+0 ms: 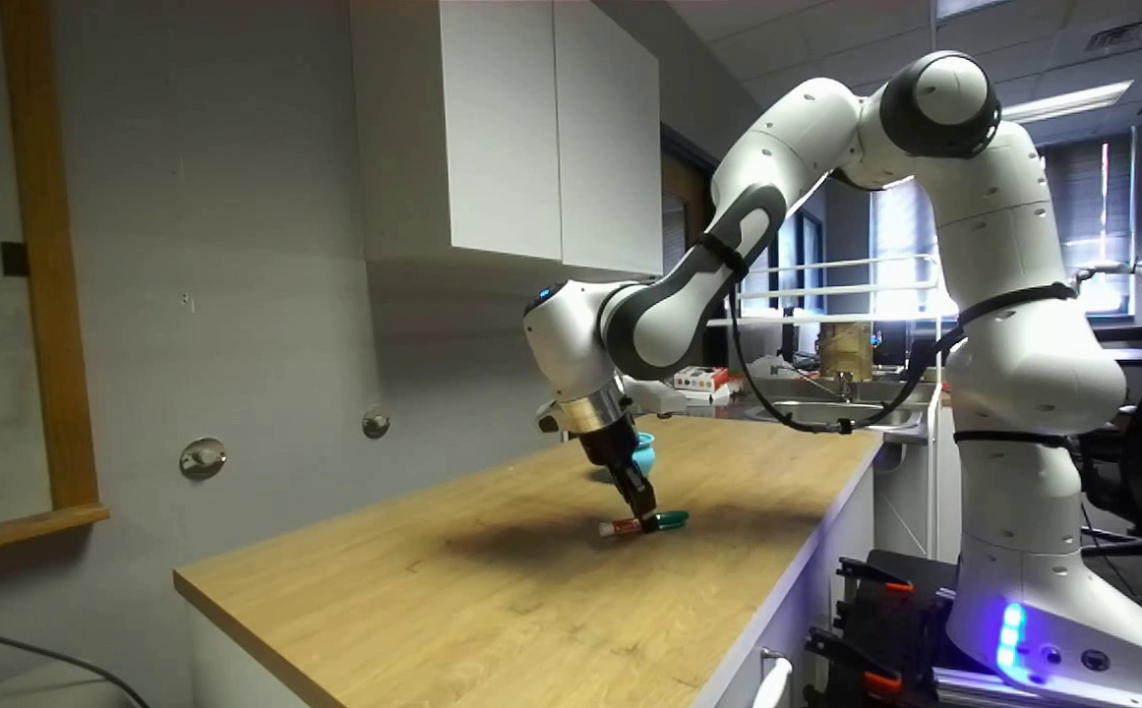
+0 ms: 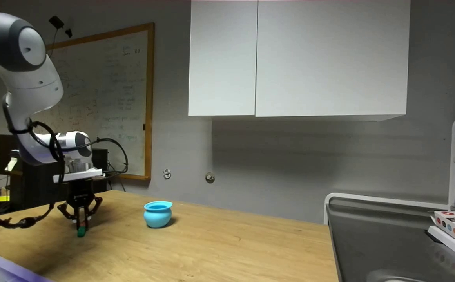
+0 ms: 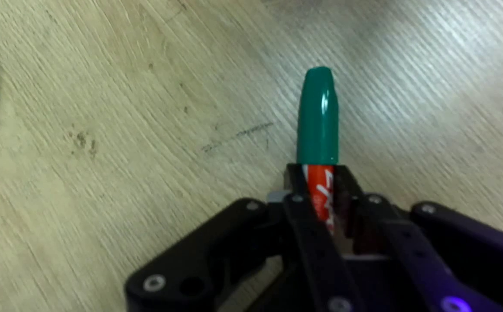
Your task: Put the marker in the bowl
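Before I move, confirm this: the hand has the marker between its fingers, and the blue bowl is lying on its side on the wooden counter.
Not quite: the blue bowl stands upright, not on its side, as an exterior view shows. The rest is right: it is on the wooden counter, and the hand has the marker between its fingers.

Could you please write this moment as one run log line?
claw: shut on red-and-green marker; lift: unclear; bowl: upright on tabletop, apart from claw; status: marker not yet in bowl
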`<state>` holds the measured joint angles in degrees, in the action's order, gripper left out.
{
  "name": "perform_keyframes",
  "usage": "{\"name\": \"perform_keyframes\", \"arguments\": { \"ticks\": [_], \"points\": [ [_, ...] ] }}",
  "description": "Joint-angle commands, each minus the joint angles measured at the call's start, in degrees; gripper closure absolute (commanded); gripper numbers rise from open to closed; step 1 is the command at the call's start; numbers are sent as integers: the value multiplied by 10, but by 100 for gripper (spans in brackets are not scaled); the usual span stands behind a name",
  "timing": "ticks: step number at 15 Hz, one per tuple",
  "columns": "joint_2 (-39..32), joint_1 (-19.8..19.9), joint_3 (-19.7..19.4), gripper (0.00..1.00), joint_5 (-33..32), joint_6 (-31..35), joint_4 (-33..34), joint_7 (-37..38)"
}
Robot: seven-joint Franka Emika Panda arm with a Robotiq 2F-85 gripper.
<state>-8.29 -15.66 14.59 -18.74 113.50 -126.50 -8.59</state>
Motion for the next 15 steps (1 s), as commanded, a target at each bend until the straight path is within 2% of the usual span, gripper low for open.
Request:
{"name": "perform_keyframes", "arguments": {
  "ticks": [1,8,15],
  "points": [
    [16,1,-4,90,-14,5,-9,29],
    [113,39,-39,88,-14,5,-42,90],
    [193,82,-56,89,-9,30,-66,228]
  ]
}}
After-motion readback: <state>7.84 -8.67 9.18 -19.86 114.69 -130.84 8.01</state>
